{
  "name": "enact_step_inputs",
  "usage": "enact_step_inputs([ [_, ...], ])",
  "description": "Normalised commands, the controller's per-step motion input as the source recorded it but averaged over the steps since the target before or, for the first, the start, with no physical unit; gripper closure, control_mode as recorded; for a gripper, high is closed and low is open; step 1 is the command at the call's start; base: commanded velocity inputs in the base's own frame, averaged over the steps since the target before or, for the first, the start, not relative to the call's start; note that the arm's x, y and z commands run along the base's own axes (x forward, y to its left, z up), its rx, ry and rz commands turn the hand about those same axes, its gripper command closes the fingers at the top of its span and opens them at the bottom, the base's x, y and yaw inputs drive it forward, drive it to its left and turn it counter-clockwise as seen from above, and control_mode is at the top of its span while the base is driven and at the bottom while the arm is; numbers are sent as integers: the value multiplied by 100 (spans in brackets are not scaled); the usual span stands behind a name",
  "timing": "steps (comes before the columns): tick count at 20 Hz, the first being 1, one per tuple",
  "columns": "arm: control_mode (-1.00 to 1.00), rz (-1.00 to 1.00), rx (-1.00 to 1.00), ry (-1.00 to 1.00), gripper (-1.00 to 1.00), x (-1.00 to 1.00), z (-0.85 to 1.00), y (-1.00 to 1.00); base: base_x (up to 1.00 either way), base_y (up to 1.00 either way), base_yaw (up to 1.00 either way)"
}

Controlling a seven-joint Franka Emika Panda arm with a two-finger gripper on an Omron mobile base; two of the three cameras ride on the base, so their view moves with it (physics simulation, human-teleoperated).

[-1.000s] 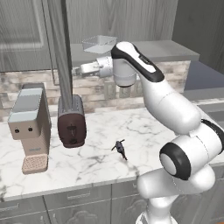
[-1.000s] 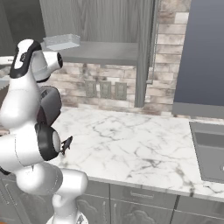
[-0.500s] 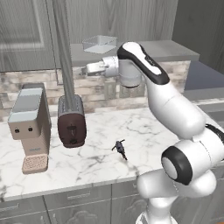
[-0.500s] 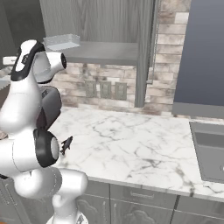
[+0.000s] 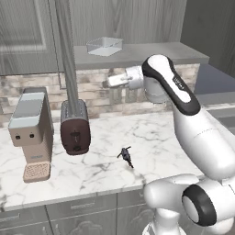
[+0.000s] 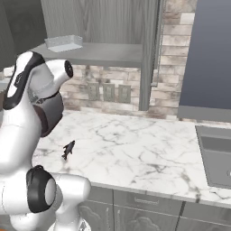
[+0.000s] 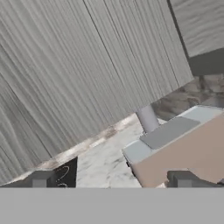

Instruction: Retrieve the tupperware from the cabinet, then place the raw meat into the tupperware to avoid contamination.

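The cabinet (image 5: 137,18) stands open, and the clear, empty tupperware (image 5: 104,46) rests on its flat grey shelf (image 5: 151,54). My gripper (image 5: 112,81) hangs below the shelf's front edge, under the tupperware, pointing left and apart from it. In the hand view the gripper (image 7: 113,179) is open, with nothing between its fingertips (image 7: 41,178), and it faces a wood-grain door. The raw meat (image 5: 125,156), a small dark piece, lies on the marble counter. From the right base view the tupperware (image 6: 64,43) sits at the shelf's left end and the raw meat (image 6: 68,149) lies near my arm.
An opened cabinet door (image 5: 69,69) juts out edge-on to the left of my gripper. Under it stand a dark toaster (image 5: 75,126) and a beige coffee machine (image 5: 31,133). A sink (image 6: 216,155) is set in the counter (image 6: 135,153) at the far right.
My gripper has drawn back to the right and slightly lower, away from the open door edge. Its jaws stay open. The tupperware and the raw meat have not moved.
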Motion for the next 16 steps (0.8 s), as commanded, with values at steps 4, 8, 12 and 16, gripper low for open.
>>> enact_step_inputs([
  [4, -100, -8, -22, 11, -100, -67, -30, -45, 0, 0, 0],
  [8, -100, -5, -24, 13, -100, -72, -28, -45, 0, 0, 0],
  [12, -100, -3, -28, 14, -100, -81, -39, -40, 0, 0, 0],
  [16, -100, -3, -29, 15, -100, -80, -45, -37, 0, 0, 0],
])
